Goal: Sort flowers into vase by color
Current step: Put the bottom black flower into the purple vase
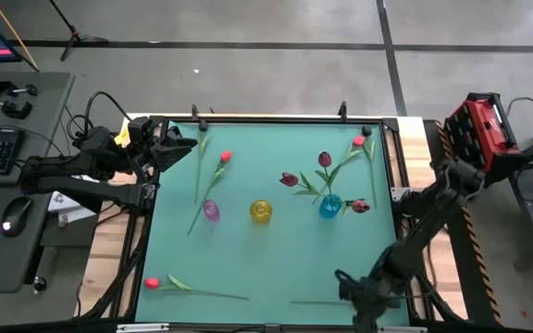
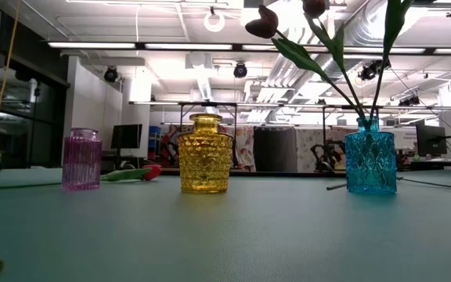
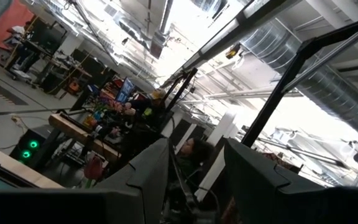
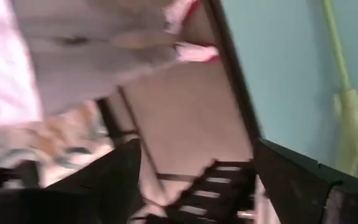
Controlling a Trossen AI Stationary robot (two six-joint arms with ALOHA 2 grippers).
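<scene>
Three glass vases stand in a row mid-table: pink [image 1: 211,210] [image 2: 82,159], yellow [image 1: 261,211] [image 2: 205,153] and blue [image 1: 330,205] [image 2: 370,163]. Dark maroon tulips [image 1: 324,159] [image 2: 262,22] stand with their stems in the blue vase. A red-pink tulip [image 1: 225,157] lies behind the pink vase, and another [image 1: 152,282] lies at the near left. A green stem [image 1: 315,302] [image 4: 347,118] with a leaf lies by the near edge. My left gripper [image 1: 185,145] [image 3: 194,180] is open at the far left corner. My right gripper [image 1: 342,280] [image 4: 197,180] is open over the near right edge, beside that stem.
A further red-pink tulip [image 1: 358,141] lies by the blue vase. One long stem [image 1: 198,166] runs along the left side near my left gripper. A black frame [image 1: 266,118] borders the teal mat. A keyboard and mouse sit on the desk at left.
</scene>
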